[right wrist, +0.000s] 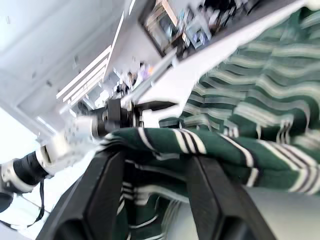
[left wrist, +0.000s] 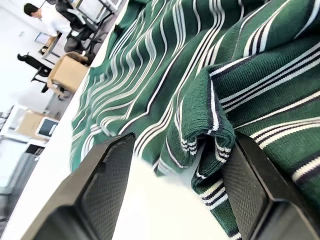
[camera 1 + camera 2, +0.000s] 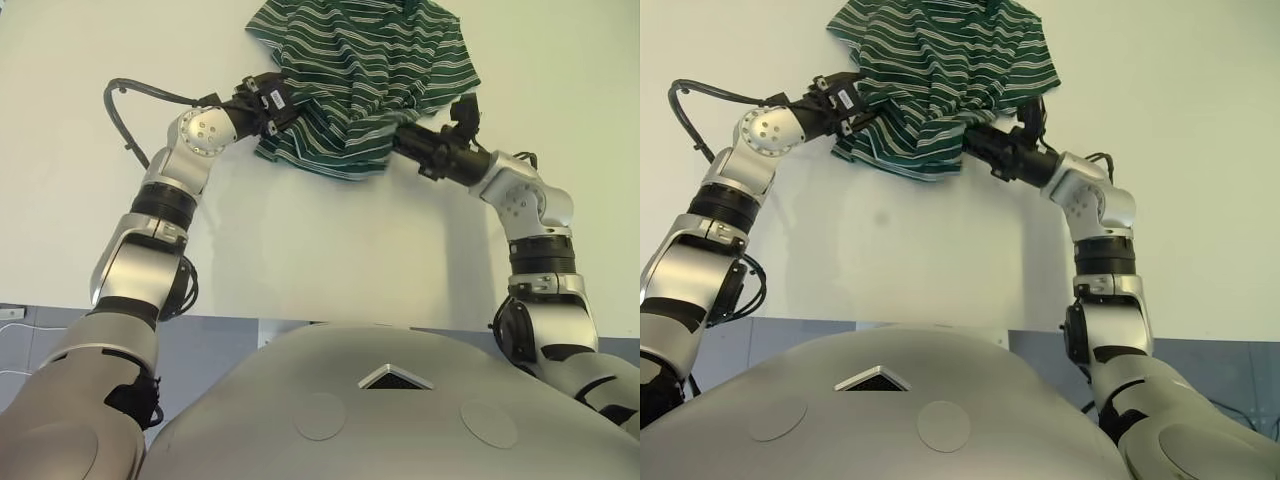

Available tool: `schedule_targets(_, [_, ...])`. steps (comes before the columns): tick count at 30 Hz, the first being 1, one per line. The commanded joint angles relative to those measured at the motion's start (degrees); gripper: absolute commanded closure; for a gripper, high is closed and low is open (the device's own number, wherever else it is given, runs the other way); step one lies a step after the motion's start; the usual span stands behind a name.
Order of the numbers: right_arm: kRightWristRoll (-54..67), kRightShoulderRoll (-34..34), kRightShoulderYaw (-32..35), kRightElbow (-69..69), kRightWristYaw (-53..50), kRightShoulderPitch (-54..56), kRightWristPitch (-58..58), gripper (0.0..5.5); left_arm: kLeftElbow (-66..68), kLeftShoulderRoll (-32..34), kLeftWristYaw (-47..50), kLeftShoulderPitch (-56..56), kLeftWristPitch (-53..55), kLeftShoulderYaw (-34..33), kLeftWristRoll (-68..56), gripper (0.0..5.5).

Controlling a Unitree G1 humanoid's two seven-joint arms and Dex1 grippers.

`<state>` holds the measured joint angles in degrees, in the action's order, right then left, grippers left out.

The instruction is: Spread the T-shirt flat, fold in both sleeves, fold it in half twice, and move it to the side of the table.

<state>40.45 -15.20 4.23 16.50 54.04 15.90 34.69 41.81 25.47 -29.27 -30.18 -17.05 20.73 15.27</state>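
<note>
One T-shirt (image 3: pixel 365 70), upper centre; two grippers. Wrist views add: left gripper (image 3: pixel 275 102) wide astride hem fold (image 2: pixel 202 125); right gripper (image 3: pixel 400 135) parted around cloth.

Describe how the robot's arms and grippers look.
The left arm and right arm have rounded silver shells with black joint bands. A black cable loops off the left arm. The left gripper and right gripper each have two broad black fingers.

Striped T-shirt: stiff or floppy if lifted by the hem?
Probably floppy: the T-shirt lies bunched and wrinkled on the table. Its hem buckles into a fold inside the open left gripper, so it likely sags from any pinch. The knit looks grippy; a push would probably bunch it, not slide it.
</note>
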Motion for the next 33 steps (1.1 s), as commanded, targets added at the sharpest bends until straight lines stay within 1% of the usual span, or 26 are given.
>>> schedule_targets(1, [7.16,2.07,9.39,-0.71,-8.70,6.65,3.59,3.46,-0.52,3.72,-0.76,3.73,2.30,1.56,4.40,2.65])
schedule_targets(2, [8.52,1.66,11.19,-1.21,-9.92,7.10,4.49,3.46,-2.90,4.72,-1.47,4.86,2.55,1.51,4.46,2.65])
schedule_targets(3, [7.48,0.60,11.11,-2.73,-10.37,6.57,4.01,3.46,-6.67,6.21,-2.84,6.86,2.98,1.44,4.16,2.65])
schedule_targets(5, [4.51,-1.46,8.96,-7.77,-9.98,4.26,3.05,3.46,-15.32,8.99,-6.00,11.34,4.66,1.24,3.10,2.65])
schedule_targets(7, [0.06,-3.92,2.29,-16.49,-7.17,0.14,1.48,3.46,-24.62,11.78,-9.21,15.93,7.20,1.01,2.56,2.65])
schedule_targets(9, [-5.43,-7.85,-6.21,-25.17,-3.20,-4.72,-1.12,3.46,-31.28,14.23,-11.40,18.90,9.69,0.92,3.24,2.65])
schedule_targets(11, [-11.00,-13.82,-13.88,-32.51,1.90,-9.66,-4.07,3.46,-37.86,16.89,-14.16,22.19,12.53,0.57,3.01,2.65])
schedule_targets(14, [-17.08,-19.92,-19.70,-37.17,6.05,-13.93,-8.06,3.46,-47.70,20.96,-20.15,27.59,16.73,0.75,0.64,2.65])
schedule_targets(16, [-22.05,-19.49,-21.70,-33.88,3.94,-13.19,-11.54,3.46,-51.43,23.52,-22.93,29.51,18.24,0.56,0.63,2.65])
schedule_targets(18, [-26.51,-17.93,-22.74,-28.66,0.78,-11.17,-14.14,3.46,-53.12,25.30,-24.30,30.10,18.65,0.06,1.25,2.65])
schedule_targets(20, [-28.47,-16.25,-22.45,-23.54,-1.63,-9.32,-15.00,3.46,-52.67,25.69,-24.25,29.01,18.02,-0.57,1.66,2.65])
schedule_targets(24, [-28.85,-12.74,-19.91,-14.57,-5.15,-5.66,-14.49,3.46,-47.76,24.60,-21.45,25.57,15.08,-0.73,4.18,2.65])
schedule_targets(26, [-30.54,-12.19,-20.15,-11.96,-5.89,-4.57,-16.07,3.46,-46.28,23.43,-20.54,24.39,14.08,-0.34,4.45,2.65])
schedule_targets(28, [-33.12,-13.01,-22.23,-11.47,-5.02,-5.63,-18.88,3.46,-43.05,21.76,-18.69,22.79,12.46,0.50,5.24,2.65])
schedule_targets(30, [-36.11,-15.55,-24.94,-12.36,-2.58,-8.50,-23.93,3.46,-39.51,20.72,-16.82,22.17,10.39,1.15,6.52,2.65])
schedule_targets(32, [-39.13,-18.23,-26.70,-12.60,-1.02,-10.60,-29.83,3.46,-37.99,21.00,-16.25,22.64,8.41,1.58,6.71,2.65])
schedule_targets(33, [-40.67,-20.69,-27.42,-13.48,0.10,-12.22,-33.53,3.46,-40.10,21.83,-18.37,24.24,7.18,1.63,4.05,2.65])
